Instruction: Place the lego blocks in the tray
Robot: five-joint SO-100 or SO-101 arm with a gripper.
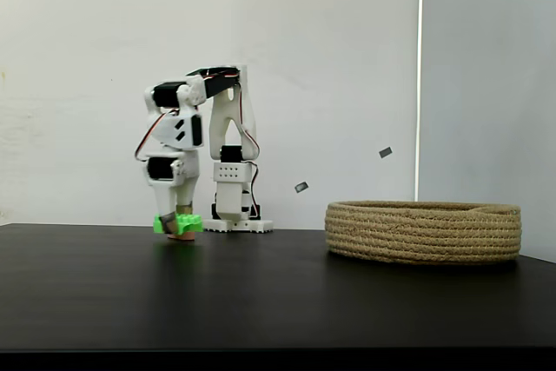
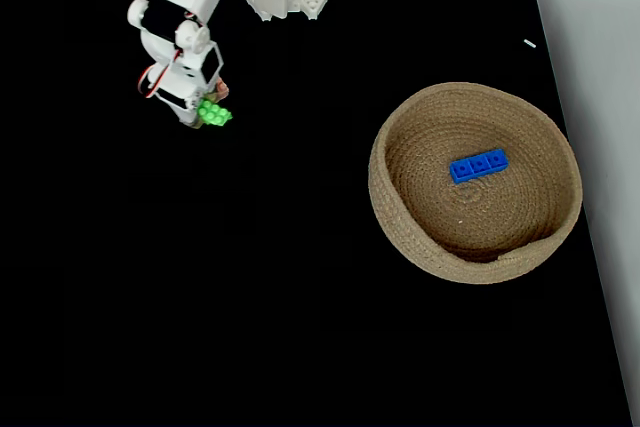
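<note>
so the blue brick point(image 2: 478, 165) is already lying in the tray point(image 2: 400, 232); the tool point(image 1: 179, 228) is down at the surface point(image 1: 278, 293), clamped on the green brick point(image 1: 178, 223), with something pinkish just beside it; that one's left to carry over, well apart from the tray
</note>
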